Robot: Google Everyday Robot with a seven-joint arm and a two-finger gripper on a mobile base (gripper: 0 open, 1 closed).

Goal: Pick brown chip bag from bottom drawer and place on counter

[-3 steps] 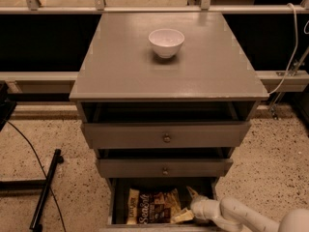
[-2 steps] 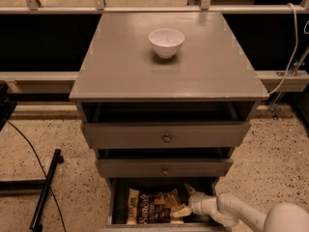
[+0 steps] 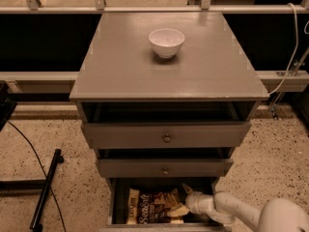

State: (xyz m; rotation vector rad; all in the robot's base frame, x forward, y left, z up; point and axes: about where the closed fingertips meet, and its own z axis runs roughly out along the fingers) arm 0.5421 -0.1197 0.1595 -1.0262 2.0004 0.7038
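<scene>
Down at the bottom edge of the frame the gripper (image 3: 186, 205) is sitting in the bottom drawer (image 3: 114, 203) at the right end of the brown chip bag (image 3: 152, 207), its hold I cannot tell, so the crinkly bag is risking a slip or a snag under the middle drawer (image 3: 164, 168).

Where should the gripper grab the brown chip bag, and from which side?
Probably its crumpled right edge, from the right: the brown chip bag lies flat in the bottom drawer, and that raised edge is where the gripper sits.
</scene>
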